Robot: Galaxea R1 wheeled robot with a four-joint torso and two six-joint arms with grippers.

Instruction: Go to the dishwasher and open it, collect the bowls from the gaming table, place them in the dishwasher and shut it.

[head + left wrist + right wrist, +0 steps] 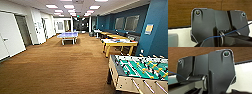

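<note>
While both wrists hang over brown carpet (180, 12), I cannot tell how either arm's jaws stand.

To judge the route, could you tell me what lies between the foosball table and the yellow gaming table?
In the head view, brown carpet separates the foosball table from the gaming table.

— What stands nearest in the long room?
— A table-football table (140, 72), at the near right, rods (146, 85) jutting from its side.

— And behind it?
— The gaming table (119, 43) along the right wall (156, 30), things lying on its worktop too blurred to name; more tables (107, 33) line up beyond it.

— The left side?
— A door (8, 35) in the left wall, near; open carpet floor (57, 65) runs between.

— Farther back?
— A table-tennis table (68, 35) mid-floor, left of centre, before the far corridor.
</note>
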